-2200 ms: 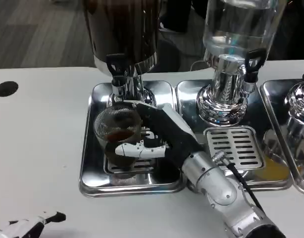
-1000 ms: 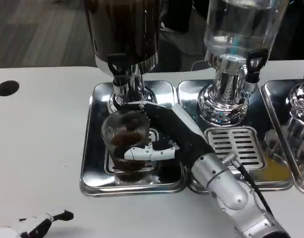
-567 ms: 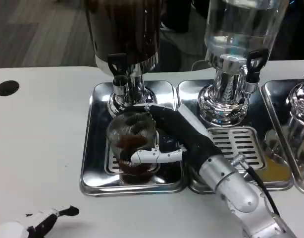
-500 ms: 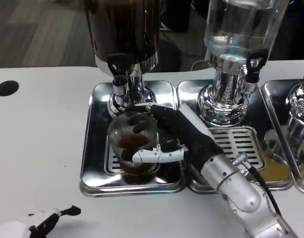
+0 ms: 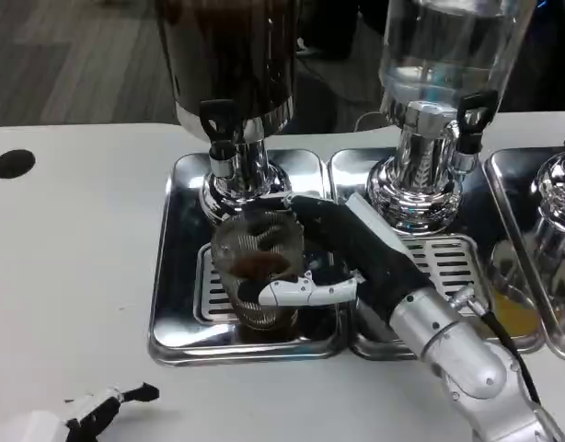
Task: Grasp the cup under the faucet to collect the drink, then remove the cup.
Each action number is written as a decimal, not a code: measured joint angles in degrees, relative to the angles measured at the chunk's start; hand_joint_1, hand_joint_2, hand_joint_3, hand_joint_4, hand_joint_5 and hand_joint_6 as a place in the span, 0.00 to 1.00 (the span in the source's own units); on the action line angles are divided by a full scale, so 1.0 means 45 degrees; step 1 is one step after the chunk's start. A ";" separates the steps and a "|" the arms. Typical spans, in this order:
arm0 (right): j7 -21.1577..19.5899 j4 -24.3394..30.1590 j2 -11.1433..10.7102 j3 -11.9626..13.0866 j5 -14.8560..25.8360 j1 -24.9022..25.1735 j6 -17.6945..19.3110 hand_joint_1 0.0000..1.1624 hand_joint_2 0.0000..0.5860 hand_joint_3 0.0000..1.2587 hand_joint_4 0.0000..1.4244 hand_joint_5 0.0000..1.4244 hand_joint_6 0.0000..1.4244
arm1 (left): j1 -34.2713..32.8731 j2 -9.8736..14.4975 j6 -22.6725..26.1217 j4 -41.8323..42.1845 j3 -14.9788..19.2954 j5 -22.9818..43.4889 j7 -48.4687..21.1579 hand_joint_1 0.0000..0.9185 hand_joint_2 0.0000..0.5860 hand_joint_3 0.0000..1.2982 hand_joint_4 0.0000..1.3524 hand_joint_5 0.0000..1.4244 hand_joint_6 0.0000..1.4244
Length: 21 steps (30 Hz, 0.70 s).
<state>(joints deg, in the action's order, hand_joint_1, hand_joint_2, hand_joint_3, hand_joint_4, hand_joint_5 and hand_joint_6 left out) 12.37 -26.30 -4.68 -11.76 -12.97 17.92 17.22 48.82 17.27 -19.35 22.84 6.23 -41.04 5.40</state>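
Observation:
A clear ribbed cup [image 5: 256, 267] with a little dark drink in it stands over the drip grate of the left steel tray [image 5: 177, 276], just in front of the dark dispenser's black faucet [image 5: 218, 124]. My right hand [image 5: 342, 262] grips the cup from the right, one white finger wrapped across its front. Whether the cup is lifted or resting on the grate I cannot tell. My left hand [image 5: 89, 416] lies at the bottom left corner of the table, only its fingertips showing, holding nothing.
The dark drink dispenser [image 5: 229, 64] towers behind the cup. A clear water dispenser [image 5: 439, 83] stands on a second tray [image 5: 430, 276] to the right, and a third dispenser [image 5: 559, 212] at the right edge. A black hole [image 5: 11, 164] marks the table's left.
My right hand has drawn the cup away from under the faucet, toward me and to the right. My left hand has edged slightly rightward.

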 measured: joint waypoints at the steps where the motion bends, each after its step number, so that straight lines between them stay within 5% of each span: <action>1: 0.0034 0.0177 -0.0049 0.0006 0.0001 -0.0081 -0.0062 0.72 0.20 0.30 0.30 0.31 0.18 | -0.0026 0.0031 0.0002 -0.0005 -0.0004 0.0011 0.0000 0.00 0.12 0.27 0.20 0.22 0.16; 21: 0.1071 0.3450 -0.1561 0.0551 0.0891 -0.2173 -0.0615 0.71 0.21 0.31 0.30 0.31 0.17 | -0.1093 0.0242 0.0393 -0.0492 -0.0506 0.0058 -0.0221 0.00 0.12 0.27 0.20 0.22 0.17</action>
<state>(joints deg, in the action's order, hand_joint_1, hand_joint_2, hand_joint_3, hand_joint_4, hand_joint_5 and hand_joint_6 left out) 17.19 -10.77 -11.70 -9.28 -8.96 8.14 14.45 43.90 18.36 -17.58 20.63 3.96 -40.77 4.40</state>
